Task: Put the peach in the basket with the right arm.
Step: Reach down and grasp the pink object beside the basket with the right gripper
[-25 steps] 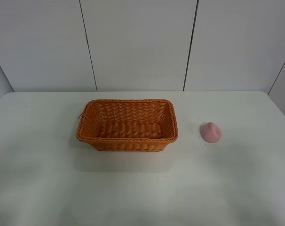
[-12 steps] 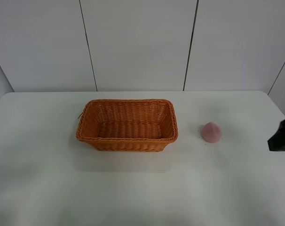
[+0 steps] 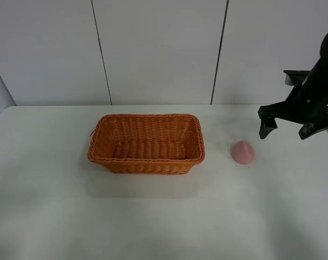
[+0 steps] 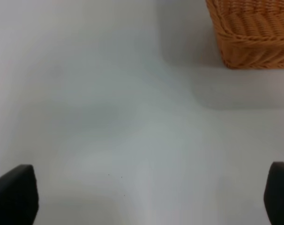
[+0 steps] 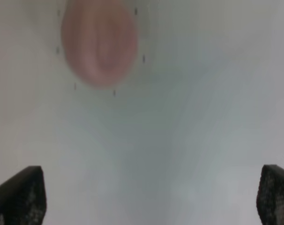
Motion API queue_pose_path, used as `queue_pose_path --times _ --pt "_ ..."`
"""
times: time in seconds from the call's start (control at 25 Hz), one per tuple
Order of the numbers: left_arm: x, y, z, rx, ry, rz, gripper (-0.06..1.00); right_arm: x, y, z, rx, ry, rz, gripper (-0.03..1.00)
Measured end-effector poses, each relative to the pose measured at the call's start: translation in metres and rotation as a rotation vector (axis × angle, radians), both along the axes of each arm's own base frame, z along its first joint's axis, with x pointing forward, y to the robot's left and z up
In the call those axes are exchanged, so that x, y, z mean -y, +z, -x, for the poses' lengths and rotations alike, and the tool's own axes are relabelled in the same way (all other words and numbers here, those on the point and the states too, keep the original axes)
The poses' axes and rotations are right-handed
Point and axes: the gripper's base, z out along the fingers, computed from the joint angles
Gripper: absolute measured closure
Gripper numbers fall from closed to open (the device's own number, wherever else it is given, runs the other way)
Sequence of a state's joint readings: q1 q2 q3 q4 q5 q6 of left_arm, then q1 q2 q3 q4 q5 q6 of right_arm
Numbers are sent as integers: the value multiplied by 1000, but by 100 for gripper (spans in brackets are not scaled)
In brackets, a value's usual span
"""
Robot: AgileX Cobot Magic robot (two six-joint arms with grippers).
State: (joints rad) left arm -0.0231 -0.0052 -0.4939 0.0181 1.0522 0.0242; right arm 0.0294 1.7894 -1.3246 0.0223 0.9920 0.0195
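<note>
The pale pink peach lies on the white table, right of the orange-brown wicker basket. The basket holds nothing. My right gripper hangs open above the table, up and to the right of the peach, not touching it. In the right wrist view the peach is blurred and sits ahead of the spread fingertips. My left gripper is open over bare table; a corner of the basket shows in its view.
The white table runs to a pale panelled wall at the back. Small dark specks ring the peach on the tabletop.
The right arm has come into view from the right edge and come down, and now hangs above and right of the peach. Peach and basket have not moved.
</note>
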Motion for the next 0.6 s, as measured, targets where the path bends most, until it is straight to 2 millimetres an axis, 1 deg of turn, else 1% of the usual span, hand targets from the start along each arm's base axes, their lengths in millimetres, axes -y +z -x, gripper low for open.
queue_pose_path --times 0.12,0.2,0.4,0.48,0.6 --pt "0 0 0 0 0 0 -4 -2 -14 -28 -23 4 1 27" --pt "0 0 0 0 0 0 -4 -7 -23 -38 -52 20 8 27" --pt "0 0 0 0 0 0 -4 -35 -36 -48 -49 94 10 27" --pt "0 0 0 0 0 0 -4 -40 -40 -50 -41 104 5 27" --pt "0 0 0 0 0 0 -4 -40 -51 -53 -55 104 8 27"
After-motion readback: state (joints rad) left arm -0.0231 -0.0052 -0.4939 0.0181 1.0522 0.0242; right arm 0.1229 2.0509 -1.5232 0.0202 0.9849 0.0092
